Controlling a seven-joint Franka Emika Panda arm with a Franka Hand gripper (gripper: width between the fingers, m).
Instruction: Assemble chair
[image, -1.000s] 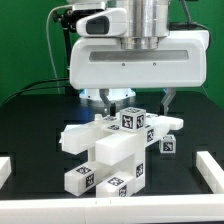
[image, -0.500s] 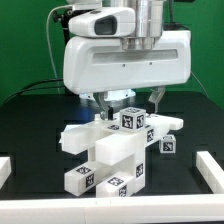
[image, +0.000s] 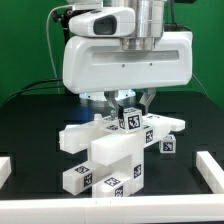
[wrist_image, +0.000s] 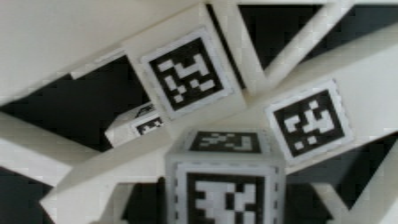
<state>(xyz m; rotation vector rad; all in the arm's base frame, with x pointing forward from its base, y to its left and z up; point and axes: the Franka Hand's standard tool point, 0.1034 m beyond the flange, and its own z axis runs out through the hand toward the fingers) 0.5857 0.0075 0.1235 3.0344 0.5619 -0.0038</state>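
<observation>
Several white chair parts with black marker tags lie heaped in the middle of the black table. A long block (image: 112, 152) runs through the heap toward the front. A small tagged part (image: 130, 119) stands on top of it. My gripper (image: 129, 100) hangs straight over that part, with one finger on each side of it and the jaws drawn in against it. In the wrist view the same tagged part (wrist_image: 228, 185) fills the space between my jaws, and other tagged pieces (wrist_image: 187, 75) lie beyond it.
A slim white part (image: 168, 124) sticks out of the heap toward the exterior view's right. A tagged block (image: 80, 178) lies at the front. White rails (image: 210, 172) border the table at both sides and along the front edge.
The hand has shifted toward the exterior view's left. The fingers have drawn in from wide apart to close round the small tagged part.
</observation>
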